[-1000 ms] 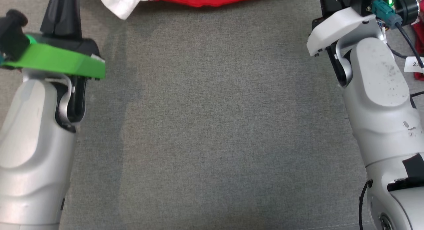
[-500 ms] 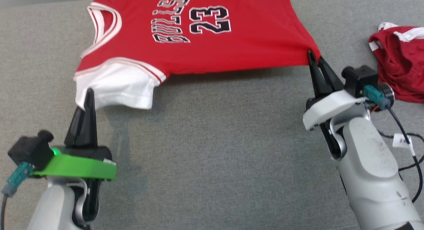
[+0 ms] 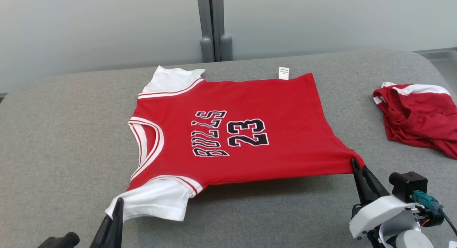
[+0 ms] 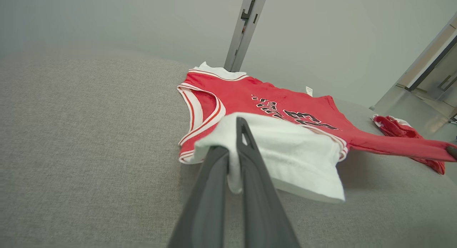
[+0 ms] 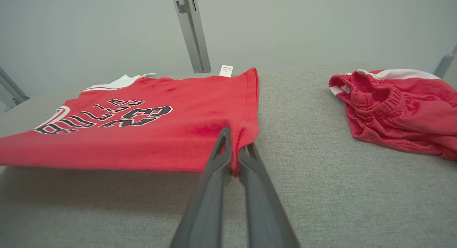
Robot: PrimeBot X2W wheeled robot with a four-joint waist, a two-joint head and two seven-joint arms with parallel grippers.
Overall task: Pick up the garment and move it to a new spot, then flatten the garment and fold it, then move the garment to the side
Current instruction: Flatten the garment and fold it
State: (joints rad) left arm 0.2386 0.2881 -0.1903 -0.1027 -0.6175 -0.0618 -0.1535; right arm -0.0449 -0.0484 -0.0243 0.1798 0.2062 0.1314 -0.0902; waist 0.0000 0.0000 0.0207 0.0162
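A grey fabric-covered surface [image 3: 53, 133] stood before a pale wall. The garment [image 3: 232, 133] lay spread near its middle, lettering up, its near edge raised. Red shorts [image 3: 417, 119] lay well apart on the right. The right gripper [image 3: 355, 165] had its jaws clamped on the hem corner, and the left gripper [image 3: 118, 205] had its jaws clamped on the white sleeve. Assessment: light, limp cloth, best held at corners under even tension. A white tag [image 3: 284, 73] showed at the far hem.
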